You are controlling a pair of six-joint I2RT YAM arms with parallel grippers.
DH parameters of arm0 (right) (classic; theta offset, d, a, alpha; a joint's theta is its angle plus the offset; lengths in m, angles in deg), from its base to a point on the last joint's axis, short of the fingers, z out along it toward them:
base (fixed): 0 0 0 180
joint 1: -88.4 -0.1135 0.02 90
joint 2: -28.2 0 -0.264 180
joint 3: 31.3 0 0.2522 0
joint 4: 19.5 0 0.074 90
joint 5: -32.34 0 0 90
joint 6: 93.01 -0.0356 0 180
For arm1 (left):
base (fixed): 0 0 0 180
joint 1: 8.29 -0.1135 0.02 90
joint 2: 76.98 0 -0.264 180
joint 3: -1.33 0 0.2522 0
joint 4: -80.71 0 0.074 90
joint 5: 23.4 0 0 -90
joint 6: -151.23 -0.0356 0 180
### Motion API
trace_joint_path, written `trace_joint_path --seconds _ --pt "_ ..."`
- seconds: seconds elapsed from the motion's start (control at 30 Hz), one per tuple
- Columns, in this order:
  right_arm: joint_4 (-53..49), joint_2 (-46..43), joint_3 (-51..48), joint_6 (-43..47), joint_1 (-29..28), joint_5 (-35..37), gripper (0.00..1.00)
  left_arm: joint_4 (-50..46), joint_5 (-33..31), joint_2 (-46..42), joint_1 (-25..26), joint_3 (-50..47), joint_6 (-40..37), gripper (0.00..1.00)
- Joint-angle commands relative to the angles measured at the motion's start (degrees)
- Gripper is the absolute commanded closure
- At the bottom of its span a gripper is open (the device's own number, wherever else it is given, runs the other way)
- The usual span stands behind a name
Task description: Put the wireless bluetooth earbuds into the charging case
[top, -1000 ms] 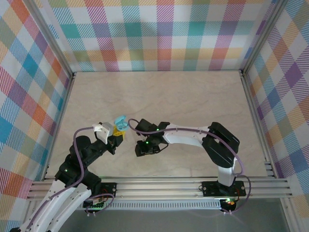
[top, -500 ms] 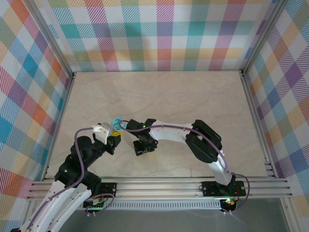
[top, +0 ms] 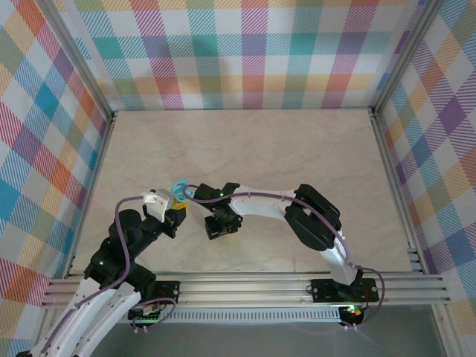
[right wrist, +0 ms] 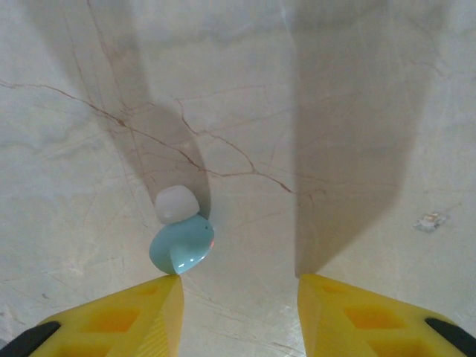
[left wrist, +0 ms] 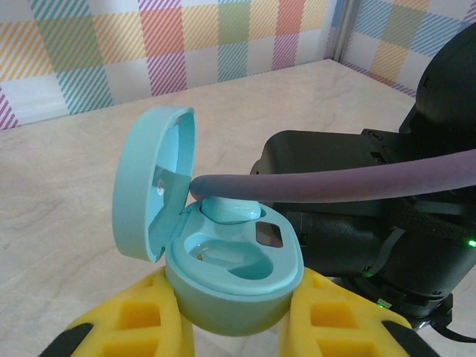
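Right gripper (right wrist: 238, 286) shifted left, agape above earbud (right wrist: 181, 244), left gripper (left wrist: 236, 321) clamping open case (left wrist: 239, 282)

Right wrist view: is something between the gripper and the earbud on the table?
Nothing visible. The earbud lies on the bare table just ahead of the open right gripper, close to one yellow fingertip.

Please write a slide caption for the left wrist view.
Left tool grips the open charging case; one earbud sits inside, the other slot empty.
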Motion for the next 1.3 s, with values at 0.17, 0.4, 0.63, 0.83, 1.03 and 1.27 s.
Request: trace_joint_path --seconds 0.17,0.4,0.63,0.83,1.03,1.27 --pt "3.07 0.31 2.56 0.56 -0.71 -0.09 0.53 -0.5 2.1 0.16 0.54 1.65 -1.53 0.92" --pt "3.51 1.41 2.57 0.49 -0.71 -0.59 0.52 -1.02 2.22 0.2 0.6 1.91 -1.49 0.92" --pt "6.46 -0.28 0.07 -0.48 -0.76 -0.6 0.52 -0.55 2.41 0.45 0.6 1.75 -1.29 0.92" --pt "6.38 1.26 1.48 0.65 -0.64 -0.91 0.52 -0.68 2.58 0.9 0.6 1.83 -1.33 0.92" --pt "4.92 1.39 0.38 1.83 -0.45 0.97 0.52 -0.78 2.91 0.81 0.6 1.65 -0.95 0.92" --pt "4.14 0.32 -2.16 2.54 0.11 4.39 0.52 0.6 3.41 1.07 0.6 0.59 0.11 0.92"
